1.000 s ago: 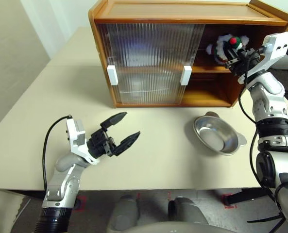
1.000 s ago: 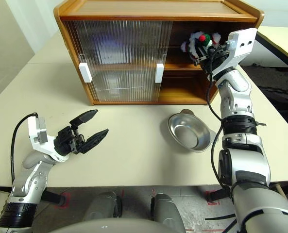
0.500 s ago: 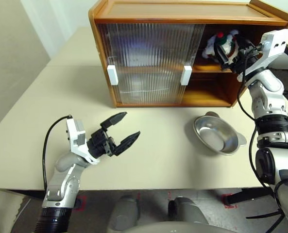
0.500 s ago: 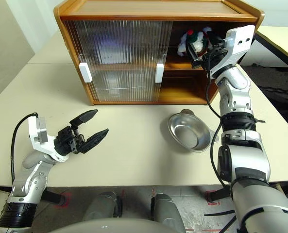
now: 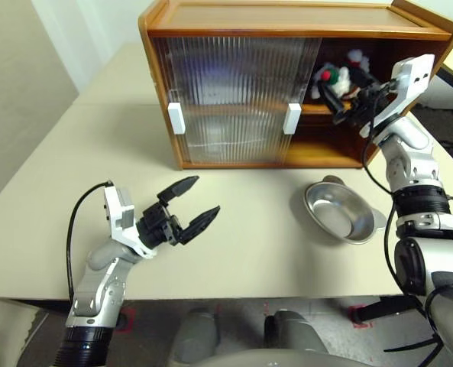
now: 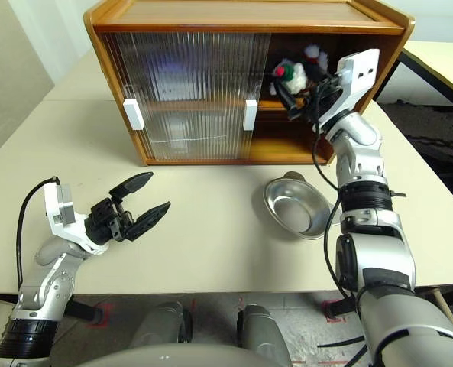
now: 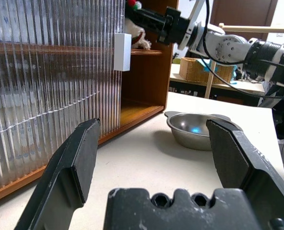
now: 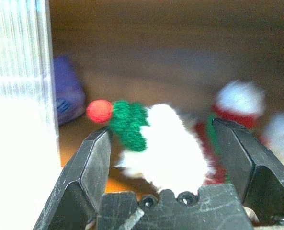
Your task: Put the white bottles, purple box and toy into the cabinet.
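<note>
1. Since a second ago the toy (image 5: 334,79) has gone from being pinched at the right gripper (image 5: 341,103), out at the open end of the cabinet (image 5: 287,19), to being held deeper in at the inner shelf (image 5: 329,108), tipped on its side with the green hat and red pompom pointing toward the sliding doors; the jaws still hold it between them.
2. Fluffy and small, the toy looks light and soft; it should squash under pressure, not slip, and nothing about it seems fragile. If it needed lifting again, the thick white body would be the place to pinch, not the hat or scarf, which would likely just bend away.
3. Behind the toy in the right wrist view, the purple box (image 8: 65,96) sits further in on the same shelf, partly hidden by a ribbed door (image 5: 234,99).
4. Both doors cover the left part of the cabinet; what lies behind them cannot be made out.
5. A steel bowl (image 5: 342,212) rests on the table (image 5: 50,176) in front of the open side.
6. The left gripper (image 5: 194,205) hovers low over the table, well apart from the cabinet, jaws spread and empty.
</note>
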`<state>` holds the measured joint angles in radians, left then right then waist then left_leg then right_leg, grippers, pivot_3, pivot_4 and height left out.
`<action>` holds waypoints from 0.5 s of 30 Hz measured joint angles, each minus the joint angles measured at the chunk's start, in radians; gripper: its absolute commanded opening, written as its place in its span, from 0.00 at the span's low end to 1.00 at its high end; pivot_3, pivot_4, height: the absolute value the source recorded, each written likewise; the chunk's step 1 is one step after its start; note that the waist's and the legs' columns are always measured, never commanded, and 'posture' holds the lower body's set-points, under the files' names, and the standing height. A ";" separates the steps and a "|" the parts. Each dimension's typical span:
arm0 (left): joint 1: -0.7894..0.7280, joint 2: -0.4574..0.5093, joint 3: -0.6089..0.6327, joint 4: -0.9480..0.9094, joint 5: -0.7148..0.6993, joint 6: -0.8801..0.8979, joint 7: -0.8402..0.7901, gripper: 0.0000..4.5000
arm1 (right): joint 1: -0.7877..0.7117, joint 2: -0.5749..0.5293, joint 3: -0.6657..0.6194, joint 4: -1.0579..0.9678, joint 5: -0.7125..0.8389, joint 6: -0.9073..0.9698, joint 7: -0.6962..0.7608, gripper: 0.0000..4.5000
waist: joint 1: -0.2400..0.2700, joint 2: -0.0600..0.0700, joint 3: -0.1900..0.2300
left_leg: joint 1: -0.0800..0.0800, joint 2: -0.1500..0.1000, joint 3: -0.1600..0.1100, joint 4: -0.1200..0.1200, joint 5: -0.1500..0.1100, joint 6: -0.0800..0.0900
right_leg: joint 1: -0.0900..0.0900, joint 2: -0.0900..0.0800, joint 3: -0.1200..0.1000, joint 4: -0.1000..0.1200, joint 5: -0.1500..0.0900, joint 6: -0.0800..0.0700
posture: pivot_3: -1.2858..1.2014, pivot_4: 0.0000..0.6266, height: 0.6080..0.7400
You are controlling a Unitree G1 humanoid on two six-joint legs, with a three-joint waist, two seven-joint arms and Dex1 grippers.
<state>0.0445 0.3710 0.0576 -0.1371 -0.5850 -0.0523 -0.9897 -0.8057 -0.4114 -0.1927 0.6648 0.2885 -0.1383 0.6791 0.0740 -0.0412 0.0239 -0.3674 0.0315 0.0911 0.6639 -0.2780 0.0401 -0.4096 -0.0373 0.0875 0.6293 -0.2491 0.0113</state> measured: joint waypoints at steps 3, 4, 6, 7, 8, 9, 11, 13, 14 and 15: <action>0.000 0.001 0.000 0.000 0.000 0.000 0.002 1.00 | 0.000 0.008 0.004 0.000 0.008 0.035 0.006 0.99 | 0.001 0.000 0.000 | 0.000 0.000 0.000 0.000 0.000 0.000 | 0.000 0.000 0.000 0.000 0.000 0.000 | 0.61 0.00 1.00; 0.000 0.001 0.000 0.000 0.000 0.000 0.002 1.00 | 0.000 0.012 0.004 0.000 0.008 0.040 0.006 0.99 | 0.001 0.000 0.000 | 0.000 0.000 0.000 0.000 0.000 0.000 | 0.000 0.000 0.000 0.000 0.000 0.000 | 0.61 0.00 1.00; 0.000 0.001 0.000 -0.001 0.000 0.000 0.003 1.00 | 0.000 0.025 0.008 0.000 0.007 0.044 0.006 0.99 | 0.001 0.000 0.000 | 0.000 0.000 0.000 0.000 0.000 0.000 | 0.000 0.000 0.000 0.000 0.000 0.000 | 0.61 0.00 1.00; 0.000 0.001 0.000 -0.002 0.000 0.000 0.003 1.00 | 0.000 0.028 0.013 0.001 0.004 0.044 0.005 0.99 | 0.000 0.000 0.000 | 0.000 0.000 0.000 0.000 0.000 0.000 | 0.000 0.000 0.000 0.000 0.000 0.000 | 0.61 0.00 1.00; 0.000 0.001 0.000 -0.003 0.000 0.000 0.003 1.00 | -0.002 0.029 0.016 0.003 -0.001 0.043 0.003 0.99 | 0.000 0.000 0.000 | 0.000 0.000 0.000 0.000 0.000 0.000 | 0.000 0.000 0.000 0.000 0.000 0.000 | 0.61 0.00 1.00; 0.000 0.001 0.000 -0.003 0.000 0.000 0.003 1.00 | -0.005 0.029 0.018 0.007 -0.007 0.042 -0.001 0.99 | 0.000 0.000 0.000 | 0.000 0.000 0.000 0.000 0.000 0.000 | 0.000 0.000 0.000 0.000 0.000 0.000 | 0.61 0.00 1.00; 0.000 0.001 0.000 -0.003 0.000 0.000 0.004 1.00 | -0.013 0.029 0.020 0.010 -0.016 0.039 -0.004 0.99 | 0.001 0.000 0.000 | 0.000 0.000 0.000 0.000 0.000 0.000 | -0.001 0.001 0.000 0.000 0.000 0.000 | 0.61 0.00 1.00; 0.000 0.001 0.000 -0.004 0.000 0.000 0.007 1.00 | -0.017 0.028 0.019 0.009 -0.015 0.037 -0.003 0.99 | 0.002 0.000 0.000 | 0.000 0.000 0.000 0.000 0.000 0.000 | -0.001 0.001 0.000 0.000 0.000 0.000 | 0.61 0.00 1.00; 0.000 0.000 0.000 -0.004 0.000 0.000 0.011 1.00 | -0.017 0.025 0.019 0.007 -0.013 0.037 0.000 0.99 | 0.002 0.000 0.000 | 0.000 0.000 0.000 0.000 0.000 0.000 | -0.001 0.001 0.000 0.000 0.000 0.000 | 0.61 0.00 1.00; 0.001 0.000 0.000 -0.004 0.001 0.000 0.012 1.00 | -0.015 0.019 0.017 0.001 -0.011 0.038 0.003 0.99 | 0.002 0.000 0.000 | -0.001 0.000 0.000 0.000 0.000 0.000 | -0.001 0.001 0.000 0.000 0.000 0.000 | 0.61 0.00 1.00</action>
<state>0.0452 0.3714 0.0574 -0.1416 -0.5845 -0.0522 -0.9779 -0.8211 -0.3920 -0.1762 0.6662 0.2775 -0.1005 0.6824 0.0761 -0.0409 0.0238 -0.3680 0.0311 0.0912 0.6642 -0.2780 0.0401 -0.4106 -0.0367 0.0870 0.6296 -0.2491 0.0112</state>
